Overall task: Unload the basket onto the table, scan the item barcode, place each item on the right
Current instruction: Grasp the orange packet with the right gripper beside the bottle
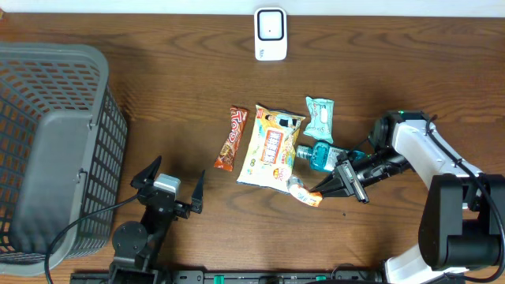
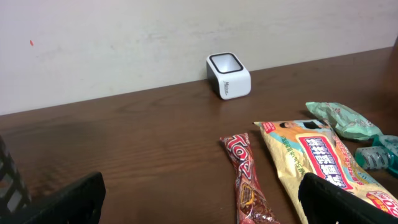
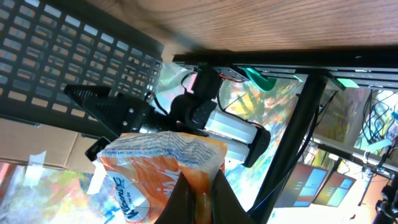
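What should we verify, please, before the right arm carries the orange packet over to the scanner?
1. Right gripper shut on the orange packet: ok.
2. Packet free of the yellow snack bag: ok; it is held up in the air, above the bag.
3. Barcode on the packet located: cannot tell; the right wrist view shows only print.
4. Scanner upright at the table's far edge, with bare wood in front of it: ok.
5. Left gripper open, holding nothing and apart from the items: ok.
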`<state>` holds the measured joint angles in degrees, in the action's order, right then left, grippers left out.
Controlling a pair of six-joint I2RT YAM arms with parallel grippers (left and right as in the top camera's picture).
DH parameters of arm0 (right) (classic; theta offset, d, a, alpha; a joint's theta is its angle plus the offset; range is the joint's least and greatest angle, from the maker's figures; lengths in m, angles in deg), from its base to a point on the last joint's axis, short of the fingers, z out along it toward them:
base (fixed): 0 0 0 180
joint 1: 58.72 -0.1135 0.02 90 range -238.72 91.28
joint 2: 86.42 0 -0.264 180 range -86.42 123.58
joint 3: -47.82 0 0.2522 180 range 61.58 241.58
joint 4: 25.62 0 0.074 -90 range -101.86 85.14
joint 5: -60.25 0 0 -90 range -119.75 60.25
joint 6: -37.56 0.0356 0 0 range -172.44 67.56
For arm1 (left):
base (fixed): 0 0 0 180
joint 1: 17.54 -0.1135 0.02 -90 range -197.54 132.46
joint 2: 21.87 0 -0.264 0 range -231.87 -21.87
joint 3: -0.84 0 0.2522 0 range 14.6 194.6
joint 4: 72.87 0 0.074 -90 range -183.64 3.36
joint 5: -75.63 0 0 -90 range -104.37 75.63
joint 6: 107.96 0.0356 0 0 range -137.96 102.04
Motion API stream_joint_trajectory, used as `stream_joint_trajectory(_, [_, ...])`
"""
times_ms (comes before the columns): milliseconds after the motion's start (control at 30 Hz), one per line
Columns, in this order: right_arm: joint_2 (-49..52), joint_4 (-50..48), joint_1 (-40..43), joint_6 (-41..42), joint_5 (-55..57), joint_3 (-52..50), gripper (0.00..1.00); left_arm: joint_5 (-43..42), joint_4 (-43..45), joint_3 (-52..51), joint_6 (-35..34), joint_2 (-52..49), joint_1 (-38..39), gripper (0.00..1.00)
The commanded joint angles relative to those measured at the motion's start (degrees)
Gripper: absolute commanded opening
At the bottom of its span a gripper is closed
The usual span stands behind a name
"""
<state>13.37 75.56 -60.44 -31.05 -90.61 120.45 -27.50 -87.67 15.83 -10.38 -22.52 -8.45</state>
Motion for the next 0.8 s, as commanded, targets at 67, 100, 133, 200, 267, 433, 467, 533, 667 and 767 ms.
stream_joint_trajectory(67, [-0.9, 0.2, 0.1, -3.3, -1.7, -0.1, 0.01, -0.1, -1.9, -0.9, 0.5, 0.0, 0.2, 0.99])
stream_joint_trajectory(100, [-0.9, 0.3, 0.1, -3.3, -1.6, -0.1, 0.02, -0.1, -1.9, -0.9, 0.5, 0.0, 0.2, 0.99])
stream_joint_trajectory(133, [-0.9, 0.3, 0.1, -3.3, -1.6, -0.1, 0.01, -0.1, -1.9, -0.9, 0.5, 0.0, 0.2, 0.99])
stream_joint_trajectory(200, [-0.9, 0.3, 0.1, -3.3, -1.6, -0.1, 0.01, -0.1, -1.9, -0.9, 0.5, 0.0, 0.2, 0.99])
stream_joint_trajectory(267, [-0.9, 0.3, 0.1, -3.3, -1.6, -0.1, 0.01, -0.1, -1.9, -0.9, 0.5, 0.0, 0.2, 0.99])
stream_joint_trajectory(433, [-0.9, 1.1, 0.1, -4.9, -1.6, -0.1, 0.01, -0.1, -1.9, -0.9, 0.5, 0.0, 0.2, 0.99])
stream_joint_trajectory(467, [-0.9, 1.5, 0.1, -5.5, -1.6, -0.1, 0.01, -0.1, -1.9, -0.9, 0.5, 0.0, 0.2, 0.99])
stream_joint_trajectory(533, [-0.9, 2.5, 0.1, -6.6, -1.7, -0.1, 0.01, -0.1, -1.9, -0.9, 0.5, 0.0, 0.2, 0.99])
stream_joint_trajectory(667, [-0.9, 4.2, 0.1, -8.9, -1.7, -0.1, 0.01, -0.1, -1.9, -0.9, 0.5, 0.0, 0.2, 0.99])
stream_joint_trajectory(767, [-0.9, 4.3, 0.1, -8.9, -1.6, -0.1, 0.01, -0.1, -1.9, -0.9, 0.5, 0.0, 0.2, 0.99])
